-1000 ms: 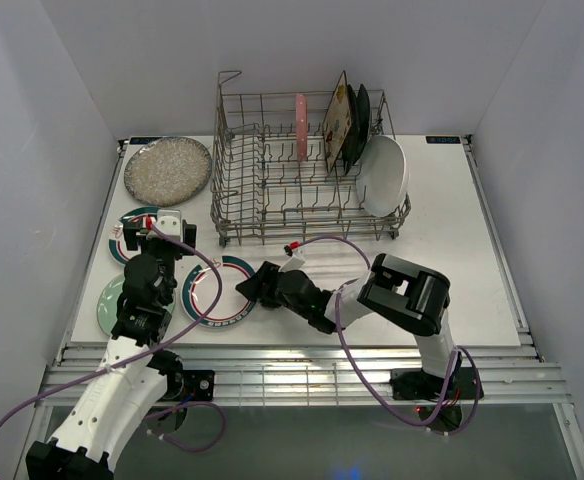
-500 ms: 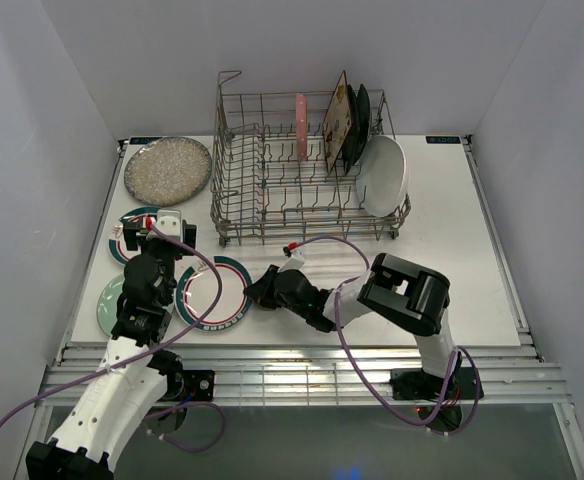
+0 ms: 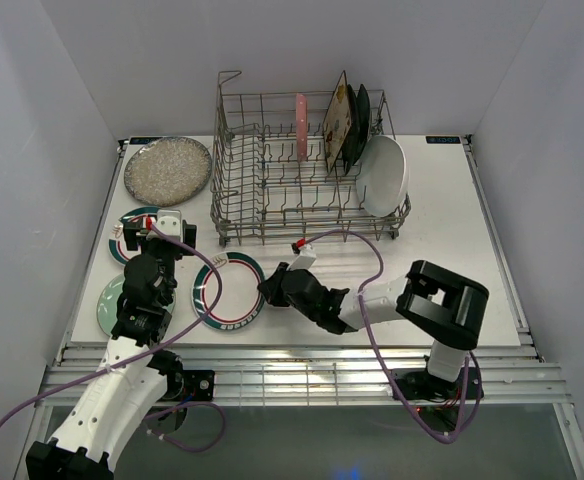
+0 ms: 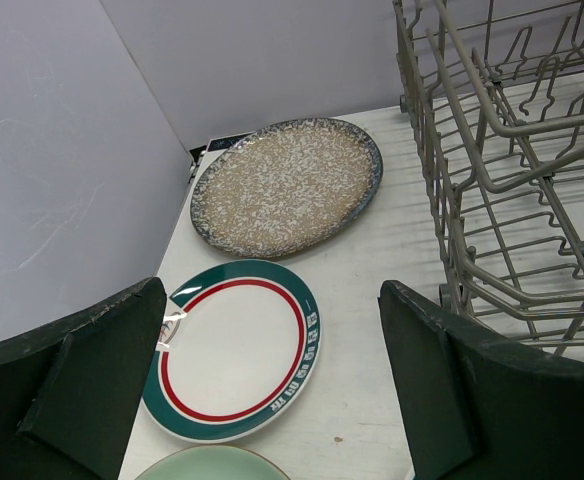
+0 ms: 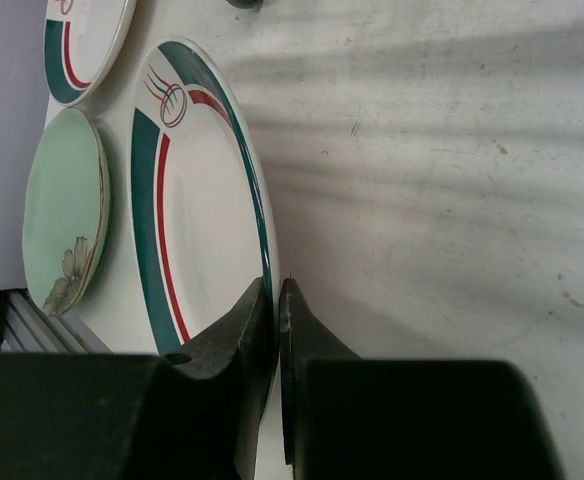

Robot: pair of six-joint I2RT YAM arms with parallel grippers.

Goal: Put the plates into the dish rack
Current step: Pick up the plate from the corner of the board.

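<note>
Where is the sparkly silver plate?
Top view: the silver plate lies flat in the far left corner of the table, just left of the rack, with a teal-rimmed plate nearer the arms.

plates (image 3: 167,170) on the table (image 3: 452,280), left of the dish rack (image 3: 312,232)

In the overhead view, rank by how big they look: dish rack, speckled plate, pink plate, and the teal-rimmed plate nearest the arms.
1. Dish rack.
2. Speckled plate and near teal-rimmed plate: about alike, not ranked.
3. Pink plate: stands edge-on, so only a sliver.
</note>
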